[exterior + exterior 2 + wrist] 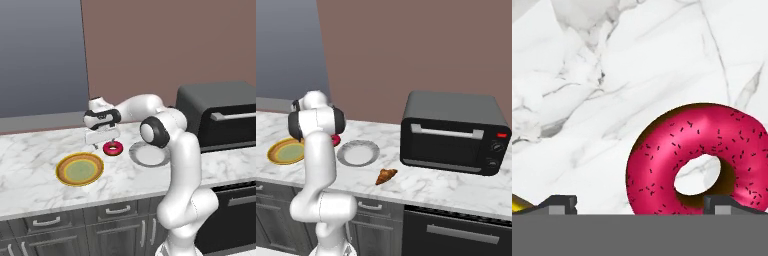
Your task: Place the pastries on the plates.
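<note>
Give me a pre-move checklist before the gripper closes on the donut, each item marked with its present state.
1. Jaws open: ok. In the hand view both fingertips stand wide apart.
2. Donut between the fingertips: not ok. In the hand view it sits off to one side, with one tip in front of its ring and the other far off over bare counter.
3. Gripper low enough to grasp: cannot tell.
4. Donut lying flat on the counter: ok.
5. Yellow-orange plate free to receive it: ok.
6. Grey-white plate free: ok; the croissant lies on the counter beside it.
</note>
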Controlling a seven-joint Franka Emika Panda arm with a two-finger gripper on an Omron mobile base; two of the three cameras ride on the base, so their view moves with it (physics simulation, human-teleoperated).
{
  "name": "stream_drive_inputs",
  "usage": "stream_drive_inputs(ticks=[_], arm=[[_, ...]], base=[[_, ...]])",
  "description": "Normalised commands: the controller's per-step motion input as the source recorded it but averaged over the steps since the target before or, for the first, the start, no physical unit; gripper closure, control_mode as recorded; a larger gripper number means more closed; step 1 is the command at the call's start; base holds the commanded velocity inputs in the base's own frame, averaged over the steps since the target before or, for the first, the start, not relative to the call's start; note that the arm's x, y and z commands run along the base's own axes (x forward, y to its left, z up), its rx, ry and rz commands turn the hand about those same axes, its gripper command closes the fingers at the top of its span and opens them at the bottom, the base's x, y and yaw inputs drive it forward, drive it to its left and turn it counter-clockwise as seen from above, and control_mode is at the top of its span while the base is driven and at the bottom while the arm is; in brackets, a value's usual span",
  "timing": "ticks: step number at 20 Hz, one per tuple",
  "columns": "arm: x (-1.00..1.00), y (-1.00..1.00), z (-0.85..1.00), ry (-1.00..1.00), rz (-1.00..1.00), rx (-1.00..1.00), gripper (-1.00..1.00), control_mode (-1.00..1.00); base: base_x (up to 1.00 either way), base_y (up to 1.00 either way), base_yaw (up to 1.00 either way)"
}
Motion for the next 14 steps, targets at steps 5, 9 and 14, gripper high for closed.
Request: stream_drive_inputs(ticks=[5, 9, 14], arm=[[-0.18, 0.0, -0.08, -0.01, 0.0, 0.0, -1.0, -1.0], [0.0, 0.0, -0.13, 0.0, 0.0, 0.0, -1.0, -1.0], [0.05, 0.0, -0.04, 0.02, 0.0, 0.0, -1.0, -1.0]], base=[[0.0, 0.0, 0.0], [0.0, 0.0, 0.0], [0.0, 0.0, 0.0]])
